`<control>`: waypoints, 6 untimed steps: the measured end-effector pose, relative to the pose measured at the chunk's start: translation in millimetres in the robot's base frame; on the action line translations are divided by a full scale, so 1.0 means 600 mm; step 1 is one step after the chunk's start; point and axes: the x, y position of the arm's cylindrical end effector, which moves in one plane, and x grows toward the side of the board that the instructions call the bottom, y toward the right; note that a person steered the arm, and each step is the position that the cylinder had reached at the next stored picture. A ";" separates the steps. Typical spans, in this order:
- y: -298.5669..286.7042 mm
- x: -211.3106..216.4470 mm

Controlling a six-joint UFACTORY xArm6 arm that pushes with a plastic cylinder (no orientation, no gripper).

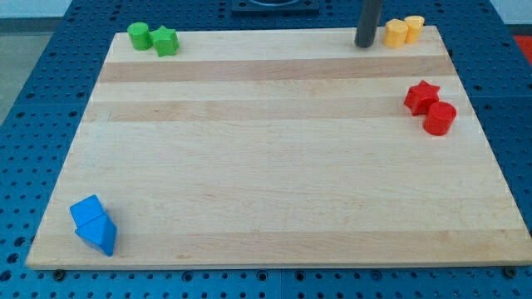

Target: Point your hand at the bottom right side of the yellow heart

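Observation:
Two yellow blocks sit touching at the view's top right: one [396,32] to the left and one [414,25] to the right; which is the heart I cannot tell for sure. My tip [364,45] is the lower end of a dark rod coming down from the view's top edge. It stands on the board just left of the left yellow block, a small gap apart.
A red star [421,95] and a red cylinder [440,119] lie at the right edge. A green cylinder [139,36] and a green star [165,41] sit at the top left. Two blue blocks [94,225] lie at the bottom left. The wooden board [266,166] rests on a blue pegboard.

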 end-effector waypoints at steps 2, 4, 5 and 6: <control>0.075 0.066; 0.206 0.055; 0.239 0.011; 0.246 -0.039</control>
